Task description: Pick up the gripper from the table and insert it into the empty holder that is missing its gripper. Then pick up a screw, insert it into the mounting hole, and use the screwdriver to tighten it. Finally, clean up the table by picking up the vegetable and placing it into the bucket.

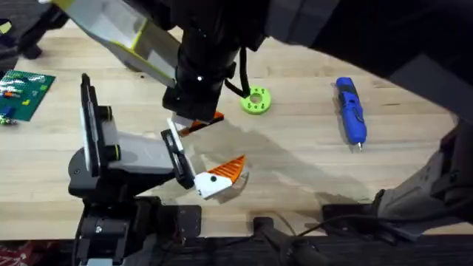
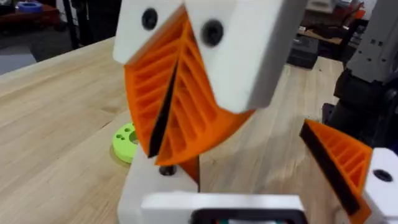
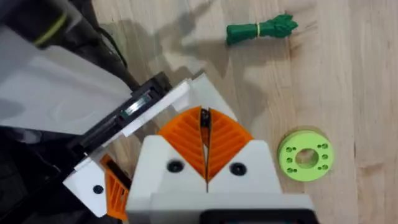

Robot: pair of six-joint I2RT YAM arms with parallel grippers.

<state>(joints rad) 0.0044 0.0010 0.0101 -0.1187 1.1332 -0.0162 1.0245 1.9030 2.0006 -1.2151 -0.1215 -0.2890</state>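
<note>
the loose gripper [image 1: 198,125] is off the tabletop [image 1: 295,162], just beside the upper white mount of the holder [image 1: 96,159]; its twin [image 1: 225,171] already sits on the lower mount. in the left wrist view the right tool [image 2: 163,134] is clenched, pads pressed together, apparently on the orange wedge, with the white base hanging free beneath. the right tool [image 3: 204,118] hangs above the holder. the part looks like light, stiff printed plastic. the ribs probably give a little, and the taper could let it squirt out under a hard squeeze. best held on the wedge's flat sides near the base, leaving the base clear to seat.
</note>
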